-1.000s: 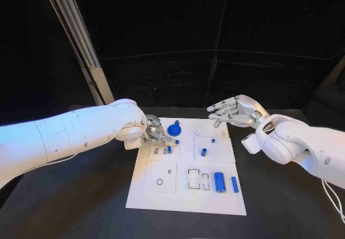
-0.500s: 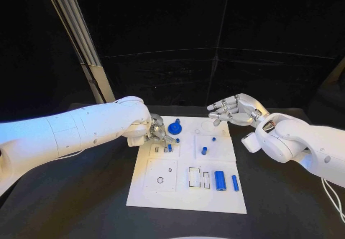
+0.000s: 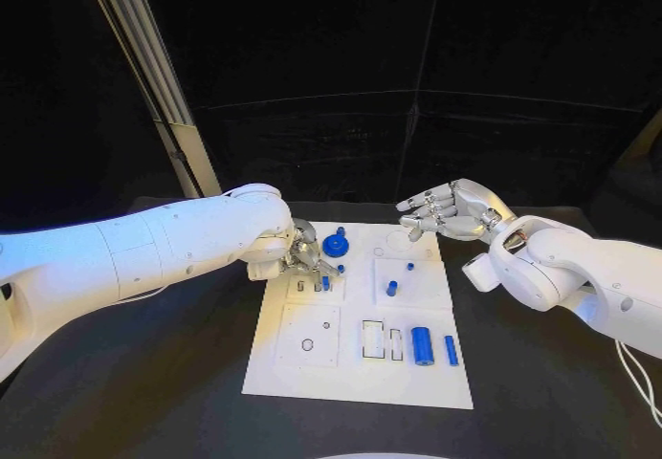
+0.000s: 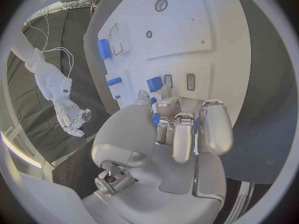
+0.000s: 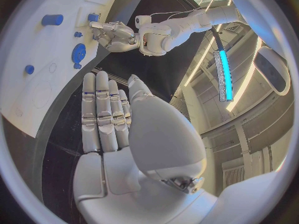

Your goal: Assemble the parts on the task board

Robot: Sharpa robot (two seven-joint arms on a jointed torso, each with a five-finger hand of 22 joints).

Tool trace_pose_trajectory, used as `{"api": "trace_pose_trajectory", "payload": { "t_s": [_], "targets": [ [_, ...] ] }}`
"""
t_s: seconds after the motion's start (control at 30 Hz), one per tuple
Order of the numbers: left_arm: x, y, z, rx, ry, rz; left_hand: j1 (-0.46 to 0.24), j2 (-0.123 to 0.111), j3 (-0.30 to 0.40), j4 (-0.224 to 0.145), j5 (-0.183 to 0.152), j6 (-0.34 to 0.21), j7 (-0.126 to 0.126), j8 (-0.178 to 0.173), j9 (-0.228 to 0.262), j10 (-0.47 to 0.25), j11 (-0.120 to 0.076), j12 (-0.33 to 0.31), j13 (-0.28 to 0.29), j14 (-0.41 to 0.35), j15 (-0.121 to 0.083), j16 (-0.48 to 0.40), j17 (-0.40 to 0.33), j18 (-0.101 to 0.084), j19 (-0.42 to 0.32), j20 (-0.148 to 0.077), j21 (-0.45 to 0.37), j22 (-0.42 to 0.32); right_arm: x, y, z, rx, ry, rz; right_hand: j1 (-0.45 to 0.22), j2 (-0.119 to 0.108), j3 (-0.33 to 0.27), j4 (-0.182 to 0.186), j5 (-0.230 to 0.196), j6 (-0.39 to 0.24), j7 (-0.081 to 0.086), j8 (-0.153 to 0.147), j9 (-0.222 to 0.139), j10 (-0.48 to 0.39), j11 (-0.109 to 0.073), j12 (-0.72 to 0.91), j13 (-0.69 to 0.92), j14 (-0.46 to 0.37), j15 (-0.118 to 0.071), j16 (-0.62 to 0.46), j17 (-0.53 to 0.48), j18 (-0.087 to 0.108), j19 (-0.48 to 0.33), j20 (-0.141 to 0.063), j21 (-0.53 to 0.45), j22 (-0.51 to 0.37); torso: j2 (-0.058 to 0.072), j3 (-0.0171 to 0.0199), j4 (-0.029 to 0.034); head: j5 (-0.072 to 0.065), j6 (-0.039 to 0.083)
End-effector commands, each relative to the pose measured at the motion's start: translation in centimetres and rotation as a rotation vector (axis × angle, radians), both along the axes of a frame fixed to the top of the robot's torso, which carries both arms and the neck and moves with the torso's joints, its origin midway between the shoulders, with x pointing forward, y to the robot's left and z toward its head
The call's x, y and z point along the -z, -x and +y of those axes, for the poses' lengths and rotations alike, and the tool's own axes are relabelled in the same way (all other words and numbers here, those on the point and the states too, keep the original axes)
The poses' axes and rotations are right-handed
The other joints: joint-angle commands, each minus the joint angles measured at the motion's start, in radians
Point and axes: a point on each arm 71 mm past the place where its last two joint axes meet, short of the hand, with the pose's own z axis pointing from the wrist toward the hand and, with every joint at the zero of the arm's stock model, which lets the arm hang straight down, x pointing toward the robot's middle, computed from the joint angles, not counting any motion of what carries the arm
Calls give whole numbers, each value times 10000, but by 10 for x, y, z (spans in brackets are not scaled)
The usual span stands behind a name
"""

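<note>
The white task board (image 3: 311,373) lies mid-table. My left hand (image 3: 296,252) hovers low over its far left corner, beside the blue gear (image 3: 334,248). Its fingers (image 4: 182,134) are curled in, and a blue part (image 4: 156,119) shows between them and the thumb. Just in front of that hand, a small blue block stands beside empty slots. Above the board's far right corner my right hand (image 3: 449,212) hangs open, fingers (image 5: 102,109) straight and holding nothing. Two blue pegs (image 3: 390,290) stand mid-board.
A thick blue cylinder (image 3: 422,346) and a thin one (image 3: 452,351) lie at the board's near right, next to rectangular slots (image 3: 372,341). A white plate with a ring and a hole (image 3: 309,337) sits near left. A slanted metal post (image 3: 159,96) rises at the far left.
My left forearm has swung a little further over the table, while its hand stays by the gear. The right hand has hardly moved.
</note>
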Motion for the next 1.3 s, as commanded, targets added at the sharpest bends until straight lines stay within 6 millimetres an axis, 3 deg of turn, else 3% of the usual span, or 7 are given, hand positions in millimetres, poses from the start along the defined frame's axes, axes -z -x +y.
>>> {"api": "trace_pose_trajectory", "payload": {
  "t_s": [0.03,0.8,1.13,1.3],
  "targets": [
    [0,0,0,113,-186,96,145,40,52,-47,12,-83,0,62,31,13,8,45,9,1039,-62,31,2631,-175,34,24,46,-8,-1,0,1,-88,-37,62,-43,-26,-54,-8,95,-95,-5,-39,-8,-57,36,-55,-36,-34,79,-92,-28,17,-26,102,-97,-32,0,6,-5,20,-25],
    [1,4,-6,407,-261,285,389,43,254,-198,12,-171,-12,221,172,1,-3,47,-2,1039,-70,31,2631,-170,12,19,38,-13,1,-3,3,-123,-12,158,-44,-21,-28,-24,267,-116,14,-33,-3,-108,56,-48,-108,-89,111,-228,-74,17,-71,134,-208,-89,9,1,-8,39,-74],
    [1,4,-7,512,-190,306,730,76,598,-431,14,-252,-27,333,284,1,-20,46,-6,1039,-87,31,2631,-164,-9,5,25,-25,2,-4,4,-141,-8,187,-44,-21,-27,-24,268,-116,14,-33,-3,-108,56,-48,-108,-89,111,-228,-74,17,-71,135,-208,-89,9,3,5,40,-105],
    [1,4,-7,475,22,161,1453,478,1372,-872,26,-400,-94,337,331,-31,-84,1,-34,1039,-142,31,2631,-156,-24,-41,11,-35,3,-5,5,-162,-7,206,-47,-18,-24,-23,285,-117,15,-32,-3,-111,59,-46,-116,-97,115,-244,-79,16,-77,138,-221,-96,4,5,-3,51,-115]
  ]
}}
